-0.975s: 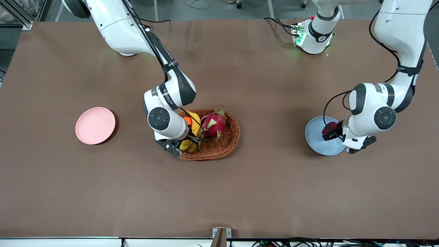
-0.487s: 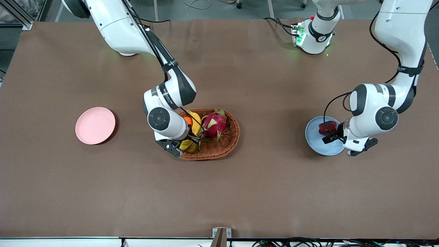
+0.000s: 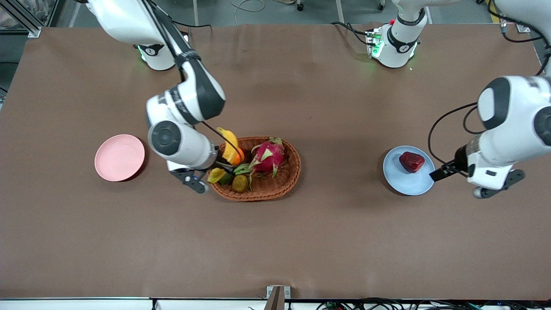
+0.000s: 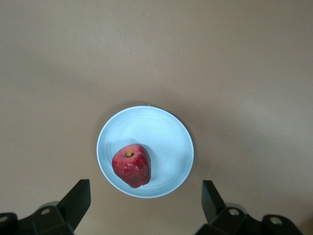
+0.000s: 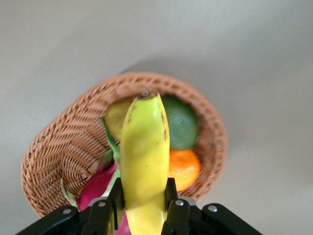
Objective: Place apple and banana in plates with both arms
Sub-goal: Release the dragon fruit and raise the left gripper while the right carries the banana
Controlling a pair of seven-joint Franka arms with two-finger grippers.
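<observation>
The dark red apple (image 3: 411, 162) lies on the light blue plate (image 3: 398, 178); in the left wrist view the apple (image 4: 131, 165) sits off-centre on that plate (image 4: 166, 142). My left gripper (image 3: 443, 172) is open and empty, raised over the table by the plate's edge (image 4: 145, 185). My right gripper (image 3: 224, 161) is shut on the yellow banana (image 3: 229, 142) and holds it over the wicker basket's end toward the right arm. In the right wrist view the banana (image 5: 144, 156) sticks out between my fingers (image 5: 143, 200). The pale pink plate (image 3: 119, 157) is empty.
The oval wicker basket (image 3: 284, 183) stands mid-table with a magenta dragon fruit (image 3: 269, 156), an orange (image 3: 238, 158), a green fruit (image 5: 181, 125) and a brownish fruit (image 3: 239, 184). Bare brown table lies between the basket and each plate.
My left gripper let go of the apple onto the blue plate, then rose and drew away. My right gripper lifted the banana out of the basket, shifting toward the pink plate.
</observation>
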